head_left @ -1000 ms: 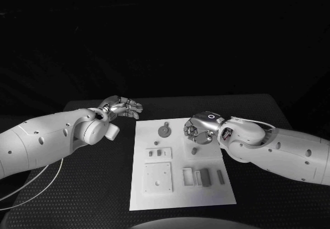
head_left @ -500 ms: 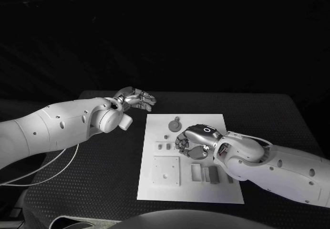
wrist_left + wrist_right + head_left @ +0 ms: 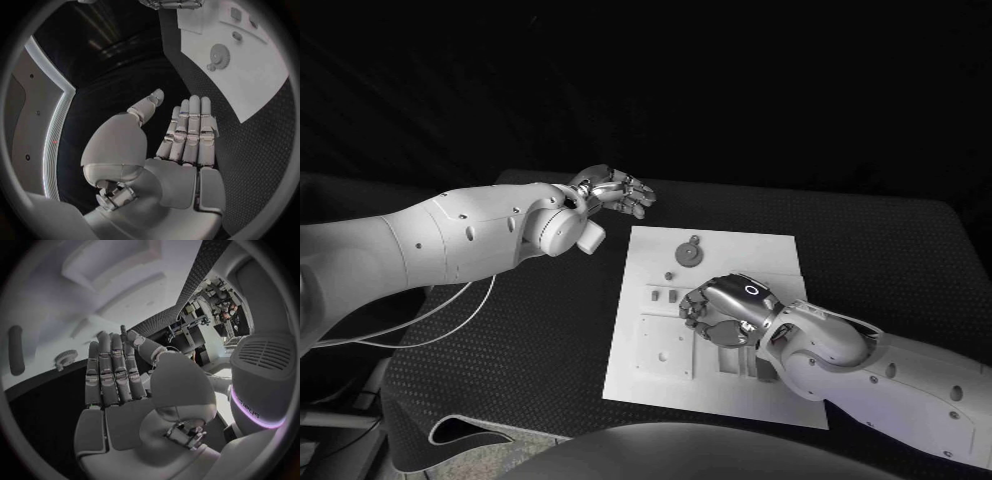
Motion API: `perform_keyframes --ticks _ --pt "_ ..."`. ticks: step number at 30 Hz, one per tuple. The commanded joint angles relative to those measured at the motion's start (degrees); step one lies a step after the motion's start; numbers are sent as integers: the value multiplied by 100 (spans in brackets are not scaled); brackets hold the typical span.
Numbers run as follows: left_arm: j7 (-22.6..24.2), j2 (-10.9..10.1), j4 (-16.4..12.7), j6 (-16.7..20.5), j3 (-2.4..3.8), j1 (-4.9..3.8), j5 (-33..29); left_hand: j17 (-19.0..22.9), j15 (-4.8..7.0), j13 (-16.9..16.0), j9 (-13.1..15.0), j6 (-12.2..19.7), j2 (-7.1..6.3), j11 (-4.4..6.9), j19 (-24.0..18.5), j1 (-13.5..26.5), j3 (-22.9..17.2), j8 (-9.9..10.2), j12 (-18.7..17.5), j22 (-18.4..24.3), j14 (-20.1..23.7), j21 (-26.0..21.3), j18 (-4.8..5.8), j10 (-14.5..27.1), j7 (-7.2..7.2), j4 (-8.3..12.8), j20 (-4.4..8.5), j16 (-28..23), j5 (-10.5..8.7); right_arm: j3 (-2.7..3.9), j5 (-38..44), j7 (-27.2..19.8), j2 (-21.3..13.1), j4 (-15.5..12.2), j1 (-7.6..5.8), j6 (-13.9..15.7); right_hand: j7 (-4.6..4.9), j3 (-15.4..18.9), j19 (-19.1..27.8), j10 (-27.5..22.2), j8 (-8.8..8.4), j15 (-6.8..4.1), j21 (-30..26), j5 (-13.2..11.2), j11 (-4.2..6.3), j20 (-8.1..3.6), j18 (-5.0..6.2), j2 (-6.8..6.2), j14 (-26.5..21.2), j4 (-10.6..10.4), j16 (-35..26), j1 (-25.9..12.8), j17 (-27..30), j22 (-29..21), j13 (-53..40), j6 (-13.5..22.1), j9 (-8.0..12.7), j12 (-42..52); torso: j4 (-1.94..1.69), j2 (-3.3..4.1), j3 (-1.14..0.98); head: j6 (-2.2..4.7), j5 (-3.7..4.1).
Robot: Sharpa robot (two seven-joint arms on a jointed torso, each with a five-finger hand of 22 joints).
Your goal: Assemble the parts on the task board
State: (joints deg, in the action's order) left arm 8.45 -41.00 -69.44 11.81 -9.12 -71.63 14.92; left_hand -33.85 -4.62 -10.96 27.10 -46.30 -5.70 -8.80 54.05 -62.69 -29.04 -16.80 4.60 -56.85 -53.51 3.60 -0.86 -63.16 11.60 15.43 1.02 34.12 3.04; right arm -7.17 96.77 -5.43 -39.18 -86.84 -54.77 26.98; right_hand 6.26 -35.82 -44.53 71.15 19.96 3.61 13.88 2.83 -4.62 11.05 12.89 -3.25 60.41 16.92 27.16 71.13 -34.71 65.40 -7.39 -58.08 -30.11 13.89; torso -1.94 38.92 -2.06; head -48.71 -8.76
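— Parts sit on the task board, mid worktop?
— Yes. Right hand hovers over them, fingers curled, holding a small part. Left hand, open, hangs off the board's 10 o'clock corner.

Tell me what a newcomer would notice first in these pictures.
First, the white task board glaring against the black table, with small grey parts on it, among them a round gear-like part near its far end. Next, the right hand hovering over the board's middle, fingers curled, holding a small part. The left hand hangs off the board's far left corner, fingers spread and empty.
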Motion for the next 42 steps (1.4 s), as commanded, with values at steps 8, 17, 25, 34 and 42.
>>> perform_keyframes --ticks 8,17,25,34,42 --pt "23 56 24 -85 6 -16 17 -8 -36 5 -9 63 -10 8 -18 45 21 -27 -10 12 2 27 -18 32 1 10 -31 -33 -4 -2 -38 -288 104 63 154 216 24 -16 -45 39 9 1 -43 6 18 15 44 35 42 -12 -27 21 -12 12 -7 -23 -12 -35 1 0 4 -92 -156" --pt "23 84 63 -98 6 -16 19 -11 -36 6 -9 66 -8 7 -18 47 21 -30 -8 15 2 27 -18 35 2 7 -32 -36 -4 -8 -29 -280 131 100 175 79 24 -16 -45 39 7 2 -48 6 17 16 44 37 42 -12 -33 20 -19 16 -9 -22 -14 -41 1 -1 11 -129 -202" --pt "21 95 77 -112 6 -15 19 -13 -37 6 -10 69 -5 7 -18 52 22 -32 -6 17 3 27 -17 38 3 2 -33 -38 -4 -47 30 -256 169 204 206 -33 25 -15 -44 39 5 3 -52 6 17 17 44 40 40 -11 -39 19 -23 18 -10 -21 -15 -45 0 -1 9 -129 -217" --pt "22 106 77 -115 6 -15 19 -15 -37 6 -10 72 -3 7 -19 54 22 -35 -3 20 3 27 -17 40 3 -1 -33 -41 -4 -63 95 -240 211 273 224 -82 25 -15 -42 38 2 4 -57 6 16 18 44 43 39 -11 -45 19 -29 22 -11 -19 -17 -51 3 -1 0 -129 -243" --pt "20 110 78 -121 6 -15 19 -17 -38 7 -10 74 -3 6 -20 55 22 -38 0 23 4 27 -17 42 3 -3 -34 -43 -4 -71 109 -235 239 287 252 -91 26 -14 -42 38 1 4 -60 6 15 18 45 44 39 -10 -49 19 -34 24 -13 -18 -19 -54 4 -1 -3 -129 -255"
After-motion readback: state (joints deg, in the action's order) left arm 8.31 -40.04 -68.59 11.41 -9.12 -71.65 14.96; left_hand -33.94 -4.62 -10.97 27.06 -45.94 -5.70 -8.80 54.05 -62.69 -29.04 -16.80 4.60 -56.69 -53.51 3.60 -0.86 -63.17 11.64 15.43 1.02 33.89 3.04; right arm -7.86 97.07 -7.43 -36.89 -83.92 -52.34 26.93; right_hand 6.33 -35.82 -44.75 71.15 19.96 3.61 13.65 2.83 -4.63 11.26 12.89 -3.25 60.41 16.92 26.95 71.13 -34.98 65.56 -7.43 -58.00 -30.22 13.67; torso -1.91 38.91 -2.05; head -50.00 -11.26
